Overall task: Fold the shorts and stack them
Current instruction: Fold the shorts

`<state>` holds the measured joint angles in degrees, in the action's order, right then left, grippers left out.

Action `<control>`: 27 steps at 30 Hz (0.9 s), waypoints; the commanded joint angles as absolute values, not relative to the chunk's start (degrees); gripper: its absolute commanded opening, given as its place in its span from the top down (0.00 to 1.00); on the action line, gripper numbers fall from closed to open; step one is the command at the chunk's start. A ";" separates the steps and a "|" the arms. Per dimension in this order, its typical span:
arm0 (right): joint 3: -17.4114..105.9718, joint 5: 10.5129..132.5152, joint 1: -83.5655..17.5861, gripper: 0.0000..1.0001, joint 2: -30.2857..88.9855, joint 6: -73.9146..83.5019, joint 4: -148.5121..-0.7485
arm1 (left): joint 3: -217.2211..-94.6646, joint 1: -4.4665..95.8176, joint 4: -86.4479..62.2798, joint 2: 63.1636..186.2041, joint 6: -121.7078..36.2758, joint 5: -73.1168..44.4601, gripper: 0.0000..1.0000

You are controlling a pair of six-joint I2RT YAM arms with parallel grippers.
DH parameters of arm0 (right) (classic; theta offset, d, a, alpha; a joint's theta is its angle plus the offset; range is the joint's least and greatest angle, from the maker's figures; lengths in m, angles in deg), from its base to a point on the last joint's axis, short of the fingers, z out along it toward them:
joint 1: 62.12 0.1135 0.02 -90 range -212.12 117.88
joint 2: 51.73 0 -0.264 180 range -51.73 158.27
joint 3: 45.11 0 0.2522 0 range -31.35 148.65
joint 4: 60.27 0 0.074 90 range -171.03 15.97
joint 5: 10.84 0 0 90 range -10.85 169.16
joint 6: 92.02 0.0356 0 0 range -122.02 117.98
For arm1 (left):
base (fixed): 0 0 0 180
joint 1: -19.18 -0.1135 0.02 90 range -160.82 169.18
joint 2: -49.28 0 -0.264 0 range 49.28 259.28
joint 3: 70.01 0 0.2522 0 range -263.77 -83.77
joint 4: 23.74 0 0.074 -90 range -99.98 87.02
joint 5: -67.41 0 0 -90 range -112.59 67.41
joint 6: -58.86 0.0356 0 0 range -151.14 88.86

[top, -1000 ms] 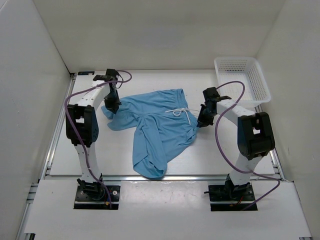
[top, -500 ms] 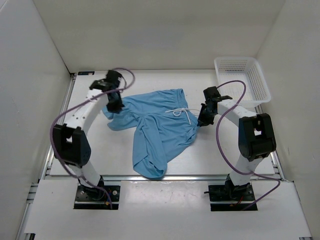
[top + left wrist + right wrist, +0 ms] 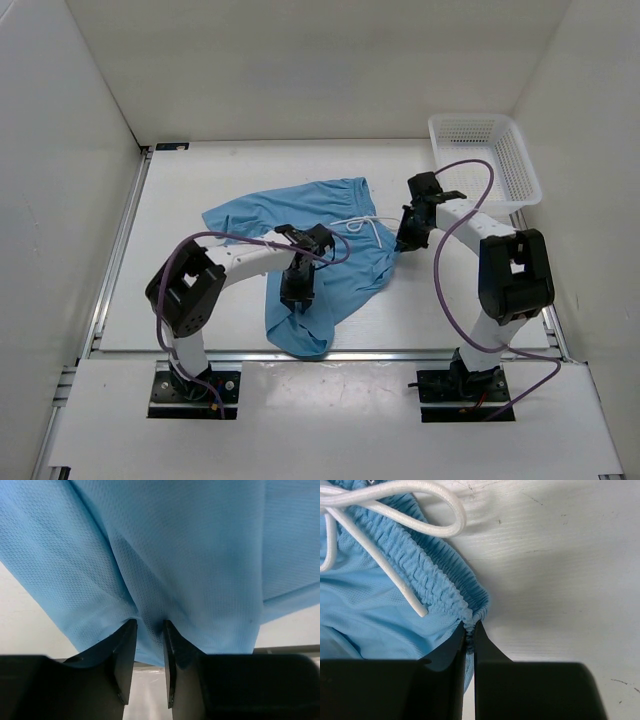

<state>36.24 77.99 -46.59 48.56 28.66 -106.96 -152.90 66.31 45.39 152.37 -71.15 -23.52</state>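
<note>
The light blue shorts (image 3: 345, 262) lie spread out in the middle of the table, waistband to the right, with the white drawstring (image 3: 362, 225) on top. My left gripper (image 3: 297, 290) hovers over the near leg. In the left wrist view the jaws (image 3: 149, 625) stand a narrow gap apart, with a crease of the fabric (image 3: 190, 555) at the tips. My right gripper (image 3: 405, 240) is shut on the corner of the elastic waistband (image 3: 440, 585). The right wrist view shows the jaws (image 3: 470, 625) pinching it, next to the drawstring's loose end (image 3: 416, 605).
A white mesh basket (image 3: 520, 165) stands at the far right corner. White walls close the table on the left, back and right. The left arm lies low across the shorts' near half.
My left gripper has left the shorts' far left leg and swung down and right to the near leg. That left leg now lies flatter. The right gripper has stayed put.
</note>
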 commanded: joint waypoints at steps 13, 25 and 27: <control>35.45 79.07 -46.30 1.00 44.33 27.07 -107.87 | -150.74 66.99 44.84 150.27 -73.41 -26.80 0.90; 33.86 79.59 -46.30 1.00 43.81 27.07 -107.26 | -150.41 62.78 60.86 132.17 -75.78 -34.45 0.90; 33.25 79.59 -46.30 1.00 43.81 27.07 -106.74 | -148.91 60.58 61.39 128.67 -76.31 -33.93 0.90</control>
